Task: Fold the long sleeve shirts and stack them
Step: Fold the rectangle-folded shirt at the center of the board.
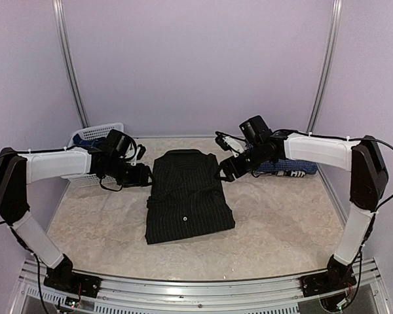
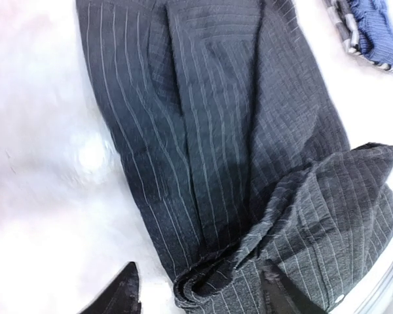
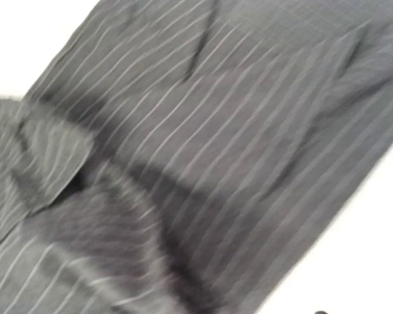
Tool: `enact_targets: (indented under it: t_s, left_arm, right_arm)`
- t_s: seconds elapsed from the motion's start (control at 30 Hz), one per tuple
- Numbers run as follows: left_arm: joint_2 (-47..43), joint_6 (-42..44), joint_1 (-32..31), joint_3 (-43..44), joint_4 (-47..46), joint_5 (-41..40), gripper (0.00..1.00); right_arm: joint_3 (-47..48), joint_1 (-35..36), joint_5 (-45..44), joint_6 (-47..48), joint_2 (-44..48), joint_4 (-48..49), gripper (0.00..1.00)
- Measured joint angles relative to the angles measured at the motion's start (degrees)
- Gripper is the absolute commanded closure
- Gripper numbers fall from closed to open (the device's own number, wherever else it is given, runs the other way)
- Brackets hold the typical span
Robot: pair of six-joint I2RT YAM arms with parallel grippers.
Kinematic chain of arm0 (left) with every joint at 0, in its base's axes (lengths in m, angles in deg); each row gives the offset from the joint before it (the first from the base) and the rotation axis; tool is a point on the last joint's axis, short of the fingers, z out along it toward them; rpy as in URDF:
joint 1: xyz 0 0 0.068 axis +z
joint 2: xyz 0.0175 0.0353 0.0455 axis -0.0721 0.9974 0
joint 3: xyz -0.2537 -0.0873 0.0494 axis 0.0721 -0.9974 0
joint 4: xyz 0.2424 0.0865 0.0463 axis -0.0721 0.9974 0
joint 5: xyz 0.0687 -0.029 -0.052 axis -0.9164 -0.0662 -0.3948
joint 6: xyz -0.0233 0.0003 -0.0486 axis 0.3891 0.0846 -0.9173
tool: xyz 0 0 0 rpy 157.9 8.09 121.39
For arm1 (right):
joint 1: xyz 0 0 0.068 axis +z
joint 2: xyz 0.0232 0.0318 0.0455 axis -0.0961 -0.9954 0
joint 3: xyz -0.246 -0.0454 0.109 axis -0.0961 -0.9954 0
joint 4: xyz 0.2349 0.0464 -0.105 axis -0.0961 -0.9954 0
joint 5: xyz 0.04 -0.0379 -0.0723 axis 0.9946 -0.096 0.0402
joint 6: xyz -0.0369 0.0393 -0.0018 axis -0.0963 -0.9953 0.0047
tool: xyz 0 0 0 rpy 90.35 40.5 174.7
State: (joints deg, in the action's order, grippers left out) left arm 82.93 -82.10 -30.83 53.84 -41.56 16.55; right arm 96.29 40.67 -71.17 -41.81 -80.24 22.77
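1 black pinstriped collared shirt [image 1: 187,196] lay folded into a rectangle on the pale mottled worktop [image 1: 281,222]. The left gripper [image 1: 144,175] sat at that shirt's left edge, its fingers [image 2: 126,291] spread, with a rumpled cloth edge loose between them. The right gripper [image 1: 224,170] sat at its right edge, and it had let go. The fold did not look done yet. The next move likely called for reaching in and gripping the black shirt again. The top view and the left wrist view both showed the blue-and-white checked shirt to the right of the black one, and only the left wrist view showed the rumpled edge.
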Motion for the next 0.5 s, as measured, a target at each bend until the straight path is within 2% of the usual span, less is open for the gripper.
enact_targets:
  t_s: [0.1,0.3,0.5]
  left_arm:
    - [-4.1,-0.3,-0.3,-1.3,-1.9,-1.8,0.28]
    - [-10.2,-1.6,-4.3,-5.8,-8.2,-1.2,0.28]
    - [-9.2,-4.6,-9.7,-11.1,-16.2,1.3,0.28]
  right_arm:
    - [-3.3,2.4,1.3,-0.7,0.0,1.3,0.29]
    - [-5.3,6.5,4.8,-2.3,-2.1,3.6,0.31]
    - [-5.3,6.6,5.5,-3.1,-6.1,5.9,0.3]
